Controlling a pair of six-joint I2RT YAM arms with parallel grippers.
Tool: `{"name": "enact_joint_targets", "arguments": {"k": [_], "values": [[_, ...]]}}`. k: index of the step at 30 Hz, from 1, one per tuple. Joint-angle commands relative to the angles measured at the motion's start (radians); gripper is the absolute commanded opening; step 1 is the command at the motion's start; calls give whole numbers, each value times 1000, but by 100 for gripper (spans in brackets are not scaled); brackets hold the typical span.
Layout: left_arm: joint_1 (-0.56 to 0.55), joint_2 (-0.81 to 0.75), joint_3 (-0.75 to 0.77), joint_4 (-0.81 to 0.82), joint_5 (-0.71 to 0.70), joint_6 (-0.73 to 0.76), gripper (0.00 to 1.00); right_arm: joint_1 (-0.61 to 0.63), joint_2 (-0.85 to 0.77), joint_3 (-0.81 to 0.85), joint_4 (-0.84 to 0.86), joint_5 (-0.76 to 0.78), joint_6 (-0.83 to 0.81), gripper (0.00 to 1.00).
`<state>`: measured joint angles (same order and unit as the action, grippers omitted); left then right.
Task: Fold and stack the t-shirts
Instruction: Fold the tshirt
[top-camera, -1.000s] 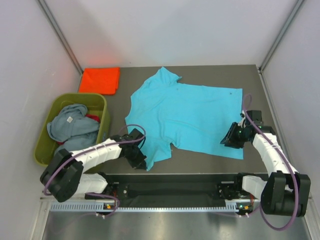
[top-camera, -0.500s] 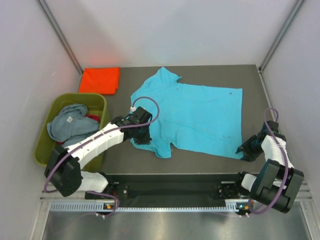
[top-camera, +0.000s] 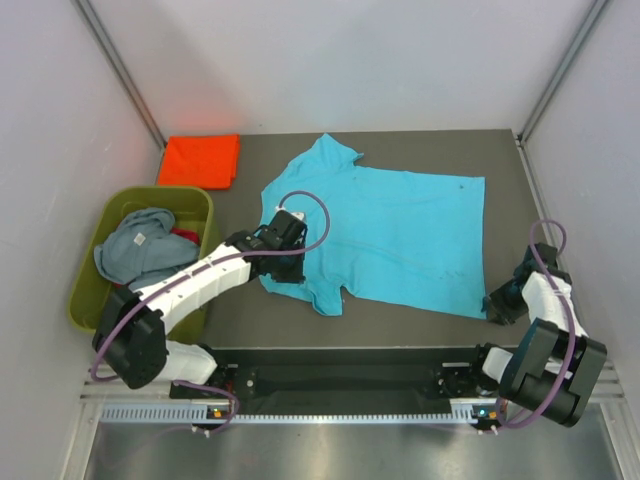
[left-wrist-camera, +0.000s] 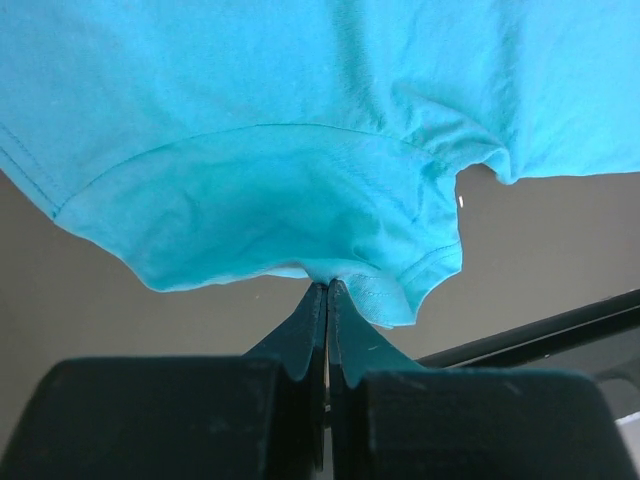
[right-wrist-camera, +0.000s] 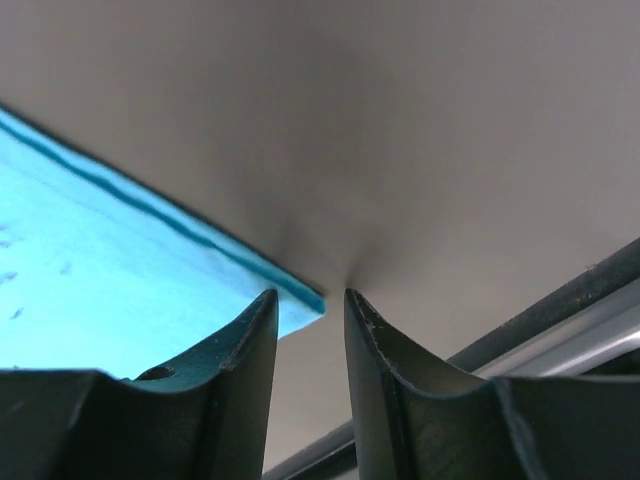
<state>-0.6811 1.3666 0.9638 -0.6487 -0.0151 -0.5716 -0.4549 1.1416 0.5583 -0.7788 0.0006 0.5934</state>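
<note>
The turquoise t-shirt (top-camera: 390, 235) lies spread out on the dark table. My left gripper (top-camera: 283, 265) is at its near left sleeve, and in the left wrist view the gripper (left-wrist-camera: 328, 284) is shut on a pinch of that sleeve's cloth (left-wrist-camera: 300, 150). My right gripper (top-camera: 497, 303) is open at the shirt's near right corner. In the right wrist view the gripper (right-wrist-camera: 310, 295) has the corner tip of the shirt (right-wrist-camera: 80, 240) between its fingers, untouched. The orange-red t-shirt (top-camera: 200, 160) lies folded at the back left. The grey-blue t-shirt (top-camera: 140, 250) and a bit of the red t-shirt (top-camera: 186, 236) lie in the tub.
The olive-green tub (top-camera: 205, 203) stands at the left beside the table. The table's near edge with a black rail (top-camera: 350, 355) runs just below the shirt. Grey walls close in the back and both sides. Bare table (top-camera: 240, 305) shows near the left arm.
My left gripper rose and moved back with the sleeve, and the sleeve now lies drawn in. My right gripper moved off the hem, outward to the near right corner.
</note>
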Motion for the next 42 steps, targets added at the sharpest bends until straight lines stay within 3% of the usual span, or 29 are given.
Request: {"name": "enact_joint_targets", "arguments": {"k": [1,11,15,17,34,42], "values": [[9,-24,30,23,4,53,0,-10,-11,-27,61,22,29,33],[26,-31,81,-19,-20,88,0,-10,7,-58,111,29,65,28],[31,-52,84,-32,-45,90,0,-10,30,-48,118,39,59,5],[32,-75,81,-42,-40,98,0,-10,26,-37,93,58,46,0],[35,-198,69,-184,-154,98,0,-8,-6,87,-97,145,31,0],[35,-190,52,-186,-74,88,0,-16,47,175,-132,231,-1,0]]}}
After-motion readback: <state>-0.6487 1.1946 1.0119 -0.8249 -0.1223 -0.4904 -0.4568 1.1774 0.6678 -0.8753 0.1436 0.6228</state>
